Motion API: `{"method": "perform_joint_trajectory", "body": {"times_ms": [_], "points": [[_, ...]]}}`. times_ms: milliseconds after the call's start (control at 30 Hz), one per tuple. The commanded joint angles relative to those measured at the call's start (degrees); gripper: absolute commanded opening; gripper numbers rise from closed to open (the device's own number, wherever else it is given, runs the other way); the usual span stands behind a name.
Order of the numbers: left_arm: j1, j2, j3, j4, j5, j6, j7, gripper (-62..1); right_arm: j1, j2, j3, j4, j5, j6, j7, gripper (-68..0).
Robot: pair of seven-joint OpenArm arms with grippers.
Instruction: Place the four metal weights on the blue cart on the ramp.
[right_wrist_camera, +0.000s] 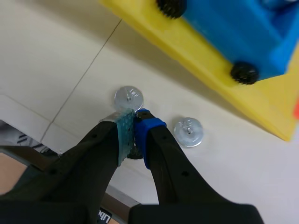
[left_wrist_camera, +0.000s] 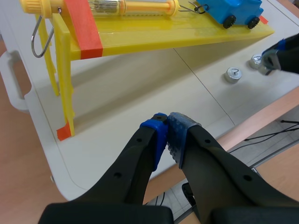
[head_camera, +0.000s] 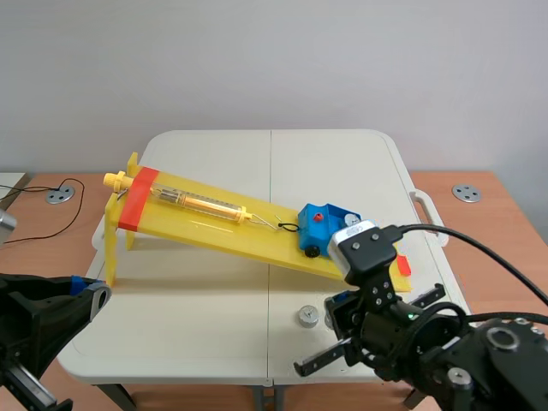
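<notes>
- Right gripper [right_wrist_camera: 135, 122], right wrist view: pads [right_wrist_camera: 122, 133] are pressed together with nothing visibly pinched. The tips sit right at the rim of a weight [right_wrist_camera: 128, 97] lying flat on the table [right_wrist_camera: 56, 60], knob up. There's a dark shape under the fingers; can't tell you what it is.
- A second weight [right_wrist_camera: 188, 132] lies just beside the fingers, apart from the first. The blue cart [right_wrist_camera: 233, 32] is ahead on the yellow ramp [right_wrist_camera: 196, 60], wheels on the slope. Weights lying near the low end likely means a short carry for you.
- Left wrist view: left gripper [left_wrist_camera: 167, 133] is closed on nothing, over the near table edge and well apart from the ramp. Reads as parked out of the way.
- Two weights show on the table from here too. One is touching or nearly touching the right gripper; can't tell which.
- The cart sits at the ramp's low end, hooked to the spring tube [left_wrist_camera: 140, 7]. That's probably what stops it rolling off.
- Scene view: the right arm is low by the ramp's foot, fingers mostly hidden. One weight shows beside it. A weight is visible on the cart, and you can't count all four from any view.
- Judgement: pick not yet made. You'd need to open up, straddle the knob, then close.
</notes>
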Motion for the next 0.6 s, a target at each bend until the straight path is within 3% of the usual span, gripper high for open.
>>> {"method": "perform_joint_trajectory", "body": {"times_ms": [0,133,300,567], "points": [[-1.27,0.13,-0.57,3.69,-4.24,-1.44,-5.49,-58.1,0.37,1.9,3.45,10.05,5.62,-1.92,3.85,-66.9],[-1.27,0.13,-0.57,3.69,-4.24,-1.44,-5.51,-58.2,-1.4,1.88,7.58,16.63,11.23,0.48,1.6,-66.9],[-1.27,0.13,-0.57,3.69,-4.24,-1.44,-5.51,-58.1,-1.79,1.84,13.22,22.51,17.79,0.7,-1.22,-66.9],[-1.29,0.13,-0.57,3.69,-4.24,-1.44,-5.51,-58.2,2.21,-0.17,19.43,21.0,23.34,0.7,-0.94,-66.9]]}}
